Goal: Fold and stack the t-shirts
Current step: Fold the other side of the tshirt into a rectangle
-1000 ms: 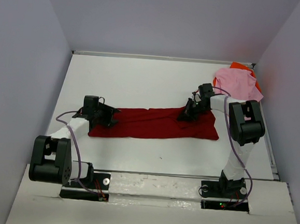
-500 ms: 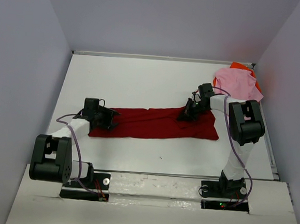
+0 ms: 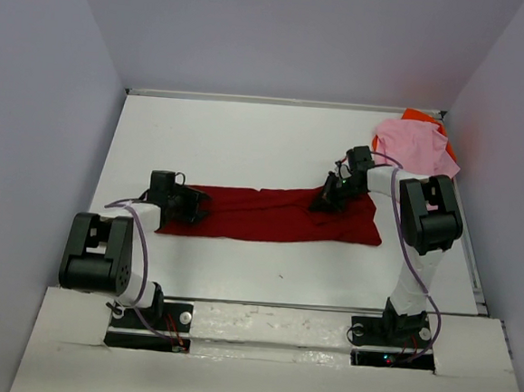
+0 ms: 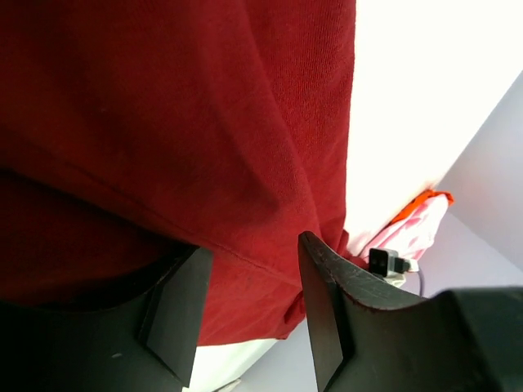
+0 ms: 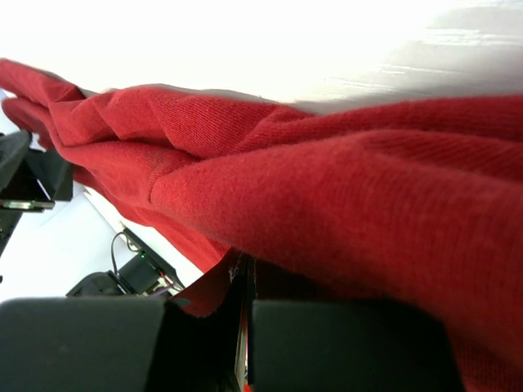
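Observation:
The dark red t-shirt (image 3: 270, 215) lies as a long flattened band across the middle of the table. My left gripper (image 3: 188, 207) sits at its left end; in the left wrist view the gripper (image 4: 249, 306) is open, low over the red cloth (image 4: 163, 122), with the hem running between its fingers (image 4: 323, 318). My right gripper (image 3: 325, 201) is at the shirt's far right part. In the right wrist view it (image 5: 249, 286) is shut on an edge of the red cloth (image 5: 327, 188). The light pink t-shirt (image 3: 416, 145) lies crumpled at the back right on the bright orange t-shirt (image 3: 424, 117).
The white table (image 3: 248, 140) is walled at the back and both sides. The pink and orange pile fills the back right corner, also showing in the left wrist view (image 4: 417, 229). The arm bases (image 3: 143, 318) stand on the near ledge.
My left arm's elbow has moved toward the back and its gripper has sunk lower onto the shirt's left end. The right arm and the shirts have not visibly moved.

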Motion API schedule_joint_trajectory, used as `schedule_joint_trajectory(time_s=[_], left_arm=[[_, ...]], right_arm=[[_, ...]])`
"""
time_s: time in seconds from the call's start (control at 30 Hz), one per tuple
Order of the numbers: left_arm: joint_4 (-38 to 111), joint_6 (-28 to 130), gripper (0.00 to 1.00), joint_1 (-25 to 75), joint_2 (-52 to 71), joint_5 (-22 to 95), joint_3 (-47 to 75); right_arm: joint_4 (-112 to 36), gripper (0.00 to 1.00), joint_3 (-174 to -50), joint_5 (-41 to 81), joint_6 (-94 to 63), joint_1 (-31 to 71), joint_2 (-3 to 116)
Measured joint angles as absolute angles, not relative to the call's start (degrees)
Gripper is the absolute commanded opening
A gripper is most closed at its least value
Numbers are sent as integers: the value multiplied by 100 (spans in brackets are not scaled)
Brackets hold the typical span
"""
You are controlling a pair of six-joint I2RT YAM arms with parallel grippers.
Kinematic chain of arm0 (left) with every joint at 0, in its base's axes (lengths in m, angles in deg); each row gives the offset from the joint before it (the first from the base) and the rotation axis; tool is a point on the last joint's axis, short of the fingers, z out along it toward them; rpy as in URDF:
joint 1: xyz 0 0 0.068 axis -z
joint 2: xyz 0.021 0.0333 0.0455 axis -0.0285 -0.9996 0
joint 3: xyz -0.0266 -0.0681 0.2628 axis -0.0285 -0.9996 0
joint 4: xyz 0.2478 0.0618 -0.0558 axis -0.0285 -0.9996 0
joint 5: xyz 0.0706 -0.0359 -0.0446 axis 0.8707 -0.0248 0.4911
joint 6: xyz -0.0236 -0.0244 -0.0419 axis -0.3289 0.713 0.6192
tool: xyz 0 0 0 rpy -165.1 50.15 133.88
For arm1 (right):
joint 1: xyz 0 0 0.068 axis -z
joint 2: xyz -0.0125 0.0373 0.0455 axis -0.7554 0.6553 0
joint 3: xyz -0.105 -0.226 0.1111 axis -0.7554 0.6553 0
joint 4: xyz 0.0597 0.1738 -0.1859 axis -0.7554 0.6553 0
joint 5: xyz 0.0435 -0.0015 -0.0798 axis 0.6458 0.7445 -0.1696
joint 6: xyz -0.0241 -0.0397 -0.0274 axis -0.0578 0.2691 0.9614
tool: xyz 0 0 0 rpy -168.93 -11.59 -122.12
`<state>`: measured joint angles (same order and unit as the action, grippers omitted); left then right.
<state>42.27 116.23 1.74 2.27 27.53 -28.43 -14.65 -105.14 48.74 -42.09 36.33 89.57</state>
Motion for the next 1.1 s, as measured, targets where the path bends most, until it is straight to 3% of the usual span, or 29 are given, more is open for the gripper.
schedule_joint_trajectory(time_s=[0.23, 0.73, 1.1], left_arm=[[4815, 11573, 60, -49, -311, 2670, -2543], [4448, 11020, 60, -276, -905, 3004, -799], [4408, 10646, 60, -289, -2022, 2985, -128]], right_arm=[[-1566, 0, -10317, 4924, -4209, 3633, 8847], [-1688, 0, -9852, 5025, -4165, 3633, 8581], [-1699, 0, -9823, 5064, -4137, 3633, 8572]])
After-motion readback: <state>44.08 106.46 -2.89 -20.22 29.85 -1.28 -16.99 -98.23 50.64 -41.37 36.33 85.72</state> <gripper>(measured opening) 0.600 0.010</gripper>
